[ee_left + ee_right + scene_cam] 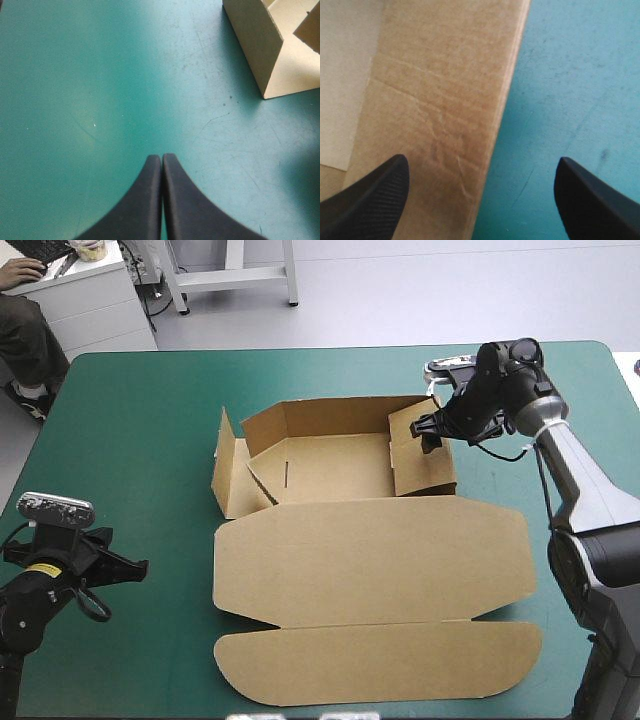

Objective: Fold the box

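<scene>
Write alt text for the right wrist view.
The right gripper, fingers wide open, hangs over a panel of the brown box, one finger over the board, the other over the teal-green cover. The panel's edge runs between the fingers.

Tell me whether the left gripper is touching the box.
Apart. The left wrist view shows the left gripper shut over bare teal-green cover, the box farther ahead.

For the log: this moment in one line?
box: walls partly raised, lid flat | right gripper: open over box wall | left gripper: shut, off box
</scene>
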### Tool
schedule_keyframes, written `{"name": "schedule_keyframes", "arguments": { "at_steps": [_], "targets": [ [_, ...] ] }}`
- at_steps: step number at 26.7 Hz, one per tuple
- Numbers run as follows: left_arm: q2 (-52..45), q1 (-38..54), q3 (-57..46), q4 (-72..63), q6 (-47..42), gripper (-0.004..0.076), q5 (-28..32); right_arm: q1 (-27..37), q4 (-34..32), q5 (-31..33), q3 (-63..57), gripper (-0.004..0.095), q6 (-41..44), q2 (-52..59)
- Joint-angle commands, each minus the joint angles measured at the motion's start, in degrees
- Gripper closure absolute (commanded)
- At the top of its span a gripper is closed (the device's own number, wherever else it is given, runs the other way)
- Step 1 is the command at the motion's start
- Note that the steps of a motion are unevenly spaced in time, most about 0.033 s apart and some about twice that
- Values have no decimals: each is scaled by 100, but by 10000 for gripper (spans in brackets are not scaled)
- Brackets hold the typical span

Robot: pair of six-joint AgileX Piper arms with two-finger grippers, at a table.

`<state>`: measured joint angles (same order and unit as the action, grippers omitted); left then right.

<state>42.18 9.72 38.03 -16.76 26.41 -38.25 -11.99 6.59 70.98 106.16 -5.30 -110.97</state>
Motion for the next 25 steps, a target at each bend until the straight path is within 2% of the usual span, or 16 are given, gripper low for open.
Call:
{"name": "schedule_keyframes", "arguments": {
  "at_steps": [1,7,9,12,17,18,21,22,25],
  "targets": [
    [-33,-1,150,-192,-72,734,330,39,15,-170,171,171,-3,67],
    [-33,-1,150,-192,-72,734,330,39,147,-357,171,172,-3,-128],
    [-33,-1,150,-192,-72,734,330,39,223,-438,171,205,-3,-153],
    [-33,-1,150,-192,-72,734,330,39,316,-492,171,325,-3,-192],
    [-33,-1,150,-219,-72,734,330,39,411,-404,171,590,-38,-331],
    [-33,-1,150,-275,-72,734,330,39,423,-402,171,702,-97,-363],
    [-33,-1,150,-356,-72,734,330,39,423,-467,171,882,-227,-339],
    [-33,-1,150,-384,-72,734,330,68,438,-496,181,924,-227,-282],
    [-33,-1,150,-384,-72,734,330,139,449,-341,202,928,-540,-30]
  ]
}}
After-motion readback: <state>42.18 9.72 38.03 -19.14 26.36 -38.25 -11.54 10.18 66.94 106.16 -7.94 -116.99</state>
